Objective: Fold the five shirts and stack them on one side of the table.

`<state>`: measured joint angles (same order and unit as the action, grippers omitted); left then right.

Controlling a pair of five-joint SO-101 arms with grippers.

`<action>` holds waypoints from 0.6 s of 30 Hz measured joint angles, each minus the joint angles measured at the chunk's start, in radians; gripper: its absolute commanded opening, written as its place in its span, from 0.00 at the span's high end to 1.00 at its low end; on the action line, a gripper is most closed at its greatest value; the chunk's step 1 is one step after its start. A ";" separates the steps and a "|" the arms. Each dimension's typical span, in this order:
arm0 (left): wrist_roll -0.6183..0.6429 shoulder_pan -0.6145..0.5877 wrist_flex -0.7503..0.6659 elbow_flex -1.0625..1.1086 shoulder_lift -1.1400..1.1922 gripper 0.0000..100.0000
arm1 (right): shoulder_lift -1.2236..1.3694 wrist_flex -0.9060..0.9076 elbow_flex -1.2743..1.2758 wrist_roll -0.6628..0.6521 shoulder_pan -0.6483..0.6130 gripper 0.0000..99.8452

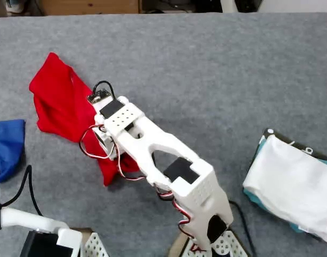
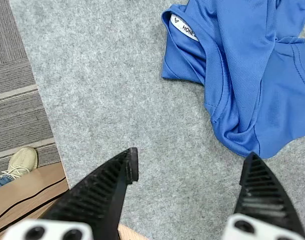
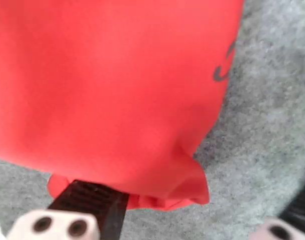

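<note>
A crumpled red shirt (image 1: 59, 104) lies left of the table's middle. My right arm (image 1: 126, 120) stretches from the near edge, its wrist over the shirt's near side. In the right wrist view my right gripper (image 3: 202, 200) is open at the red shirt's (image 3: 117, 85) hem, and the cloth drapes over one black finger (image 3: 90, 200). A loose blue shirt (image 1: 5, 147) lies at the far left edge. My left gripper (image 2: 192, 165) hangs open and empty over bare felt, a short way from the blue shirt (image 2: 252, 75). A folded stack (image 1: 295, 184), white on top, rests at the right.
The grey felt table (image 1: 206, 69) has free room across the middle and back. My left arm (image 1: 24, 219) and its black cable (image 1: 27, 184) sit at the near left corner. In the left wrist view the table edge (image 2: 40, 105) runs close by, with carpet floor beyond.
</note>
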<state>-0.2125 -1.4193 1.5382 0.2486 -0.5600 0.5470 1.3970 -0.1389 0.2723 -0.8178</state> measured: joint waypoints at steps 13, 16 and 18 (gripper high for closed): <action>-0.002 0.000 0.000 0.000 0.000 0.67 | 0.000 0.017 -0.049 0.000 0.000 1.00; -0.021 0.000 0.000 0.000 0.000 0.67 | -0.018 0.078 -0.138 0.000 0.000 1.00; -0.054 0.000 0.000 0.000 0.000 0.67 | -0.069 0.124 -0.227 0.000 0.000 1.00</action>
<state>-0.2662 -1.4193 1.5382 0.2486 -0.5600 0.4780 1.5213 -0.3659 0.2723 -0.8178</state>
